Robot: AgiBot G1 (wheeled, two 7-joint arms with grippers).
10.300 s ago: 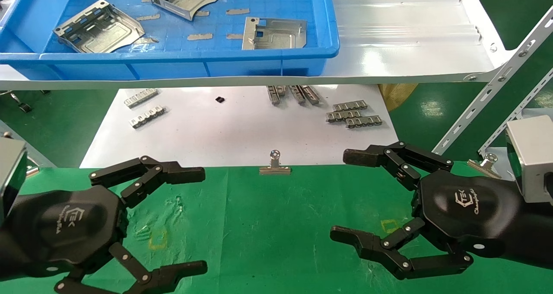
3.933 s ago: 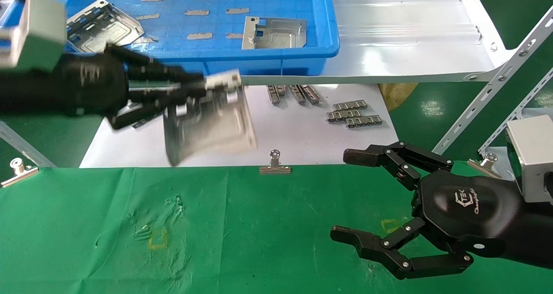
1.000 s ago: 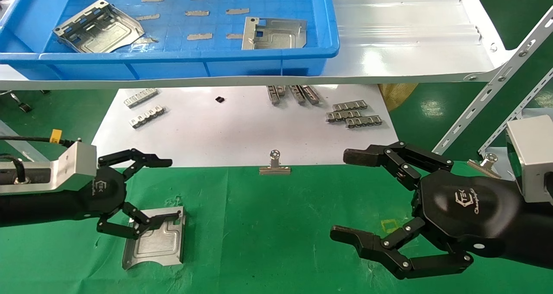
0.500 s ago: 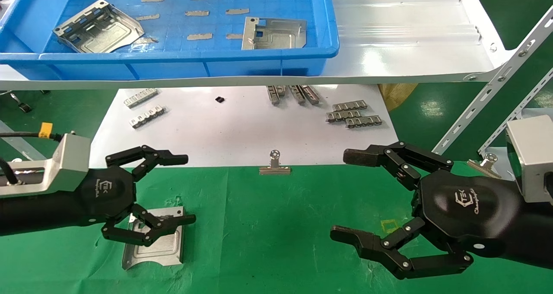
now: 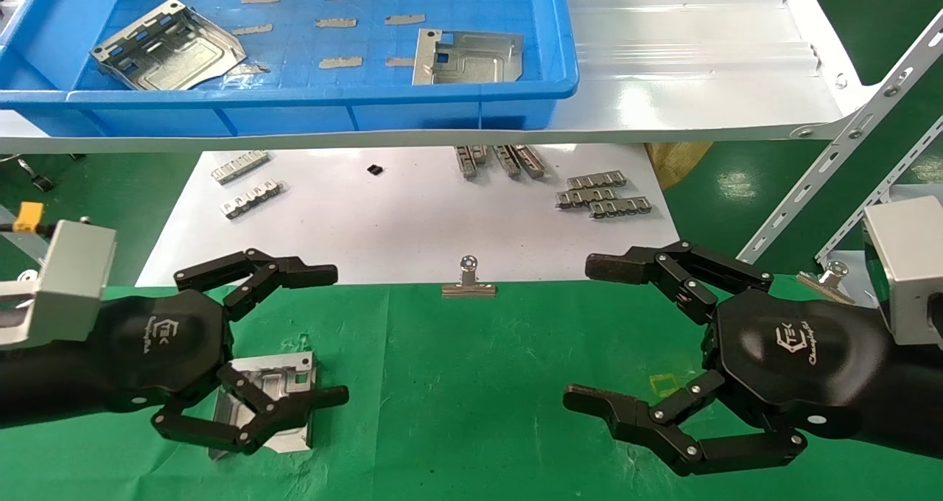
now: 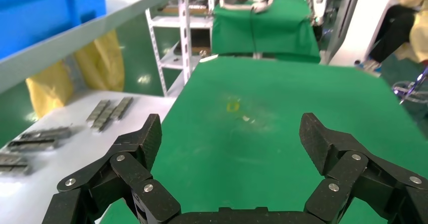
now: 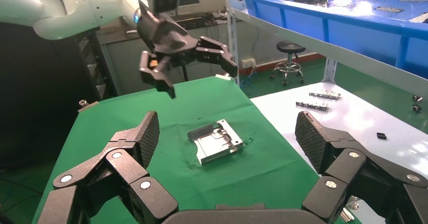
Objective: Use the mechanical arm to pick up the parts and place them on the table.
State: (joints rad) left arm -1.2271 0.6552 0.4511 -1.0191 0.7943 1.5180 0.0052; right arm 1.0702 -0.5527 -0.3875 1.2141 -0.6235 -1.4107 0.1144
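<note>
One silver plate (image 5: 284,383) lies flat on the green table (image 5: 457,398) at the front left; it also shows in the right wrist view (image 7: 217,141). My left gripper (image 5: 335,333), a glossy black hand, hovers above the plate, open and empty, its lower finger crossing over the plate. In the left wrist view its fingers (image 6: 146,138) spread wide over bare green cloth. Two more plates (image 5: 168,46) (image 5: 468,57) lie in the blue tray (image 5: 295,96) on the shelf. My right gripper (image 5: 582,331) is open and empty, parked over the table's right side.
A white sheet (image 5: 398,221) beyond the table holds small grey toothed strips (image 5: 604,195) (image 5: 247,188). A silver clip (image 5: 468,284) grips the cloth's far edge. The white shelf (image 5: 700,81) overhangs the sheet. Slotted metal bars (image 5: 832,162) slant at the right.
My left gripper has let go of the plate and risen off it, fingers spread wide. The plate stays where it lay on the cloth. The right arm has not moved.
</note>
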